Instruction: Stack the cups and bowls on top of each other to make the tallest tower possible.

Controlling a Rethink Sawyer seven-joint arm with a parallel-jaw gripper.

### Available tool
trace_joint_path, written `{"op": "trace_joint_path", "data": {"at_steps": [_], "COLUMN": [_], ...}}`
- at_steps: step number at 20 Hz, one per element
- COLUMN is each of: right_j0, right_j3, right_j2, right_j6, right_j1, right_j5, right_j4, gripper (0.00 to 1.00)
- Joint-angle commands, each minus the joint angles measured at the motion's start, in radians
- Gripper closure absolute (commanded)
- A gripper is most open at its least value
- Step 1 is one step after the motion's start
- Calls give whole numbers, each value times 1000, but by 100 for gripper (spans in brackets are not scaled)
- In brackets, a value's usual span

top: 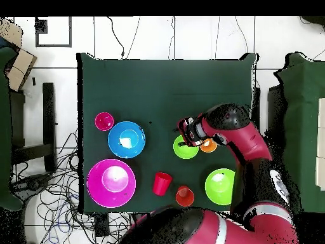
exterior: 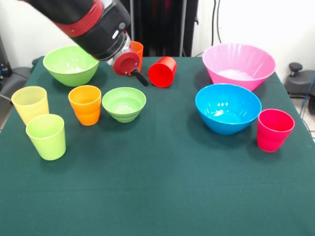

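All the bowls and cups sit apart on the green cloth. At left are the large light green bowl (exterior: 70, 65), the small green bowl (exterior: 124, 103) (top: 185, 147), an orange cup (exterior: 85, 104) (top: 207, 145), a pale yellow cup (exterior: 30, 103) and a lime cup (exterior: 47, 136). A second orange cup (exterior: 137, 51) stands at the back. Beside it, a red cup (exterior: 163, 72) (top: 162, 183) lies on its side. At right are the pink bowl (exterior: 238, 65), the blue bowl (exterior: 228, 107) and a pinkish-red cup (exterior: 273, 129). My gripper (exterior: 134, 71) (top: 186, 130) hangs above the small green bowl, holding nothing I can see.
The table's edges (top: 81, 127) frame the cloth. In the overhead view my arm (top: 247, 143) covers the yellow and lime cups. Cables (top: 57, 203) lie on the floor beside the table, and other tables stand at both sides.
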Motion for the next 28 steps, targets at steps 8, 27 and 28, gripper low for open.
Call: {"op": "trace_joint_path", "data": {"at_steps": [8,27,28], "right_j0": [151,258,264], "right_j3": [-43,-73,-78], "right_j2": [-87,-166,-167], "right_j6": [178,196,201], "right_j1": [-22,-27,-25], "right_j5": [4,35,35], "right_j4": [-138,-124,-121], "gripper": [0,0,0]}}
